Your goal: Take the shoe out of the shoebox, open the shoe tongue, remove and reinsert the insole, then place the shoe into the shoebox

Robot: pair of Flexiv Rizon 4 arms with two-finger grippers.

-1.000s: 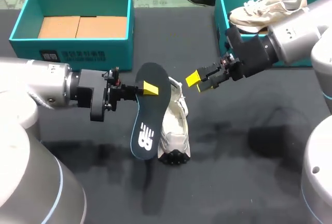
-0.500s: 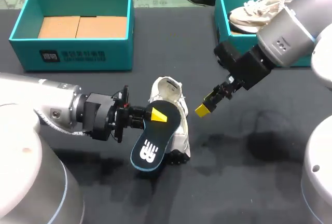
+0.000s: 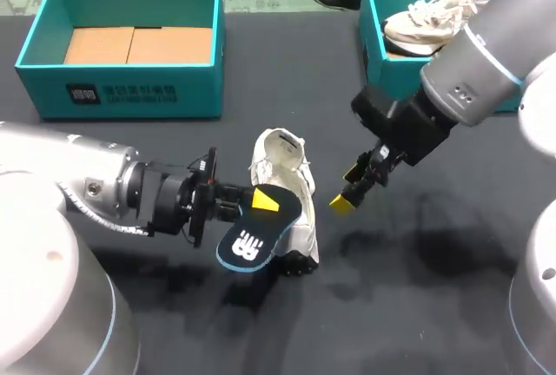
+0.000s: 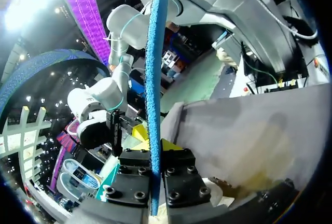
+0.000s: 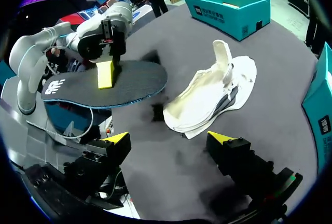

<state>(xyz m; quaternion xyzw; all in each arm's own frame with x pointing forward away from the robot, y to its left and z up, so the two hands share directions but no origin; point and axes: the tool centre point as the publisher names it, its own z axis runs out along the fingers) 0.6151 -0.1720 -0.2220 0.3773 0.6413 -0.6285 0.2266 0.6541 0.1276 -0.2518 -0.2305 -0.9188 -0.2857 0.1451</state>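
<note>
Our left gripper (image 3: 261,202) is clamped on the dark, flat foam insole with a white logo (image 3: 248,243). Its yellow-tipped fingers pinch one end from both faces, and the logo end hangs free toward us. In the left wrist view the insole (image 4: 154,79) stands edge-on between those fingers. The white, low-cut fabric sneaker (image 3: 285,180) lies out of its box on the dark grey table (image 3: 417,297), just past the left fingers and partly under the insole. Its long axis runs from near us to away from us, with what looks like its opening at the far end. Our right gripper (image 3: 349,188) hovers just beside the sneaker on its other side, fingers spread wide and holding nothing. From the right wrist the sneaker (image 5: 212,97) lies directly ahead of that gripper (image 5: 168,140). We judge the insole is about to go back in, and the move turns on one mismatch: the insole slants across the sneaker's near half, while the opening sits at the far end. The free end must therefore swing round to line up with the sneaker's length. The empty right arm is the nearer one to steady the sneaker. The open teal cardboard shoebox with a brown liner (image 3: 191,101) stands well apart at the far left
</note>
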